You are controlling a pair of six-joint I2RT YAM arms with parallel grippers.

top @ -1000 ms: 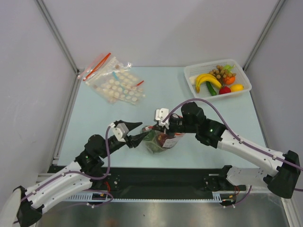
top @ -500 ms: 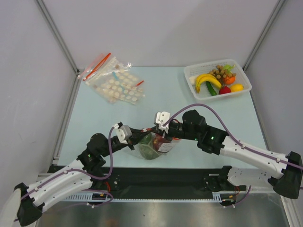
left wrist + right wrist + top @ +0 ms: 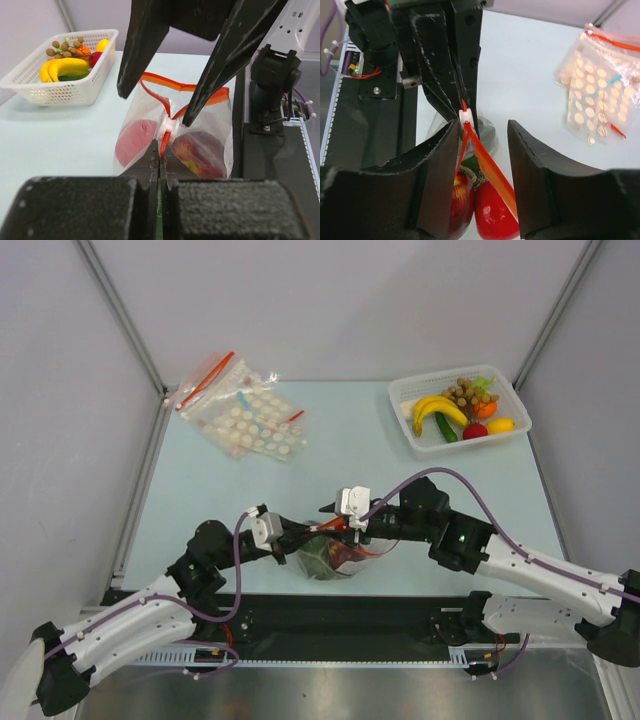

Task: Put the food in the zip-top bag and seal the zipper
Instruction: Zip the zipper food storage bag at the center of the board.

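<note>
Zipper, thin red strip, in closed left hand; right hand agape over clear zip-top bag.

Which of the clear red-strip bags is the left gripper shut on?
The zip-top bag holding red food; the left gripper pinches its zipper. The disc-patterned bags lie apart, untouched.

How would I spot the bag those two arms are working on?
Look at the middle of the pale blue table's near edge. There sits a small clear zip-top bag with a red zipper along its mouth. Unlike the flat bags at the far left, it bulges with red and green food.
</note>
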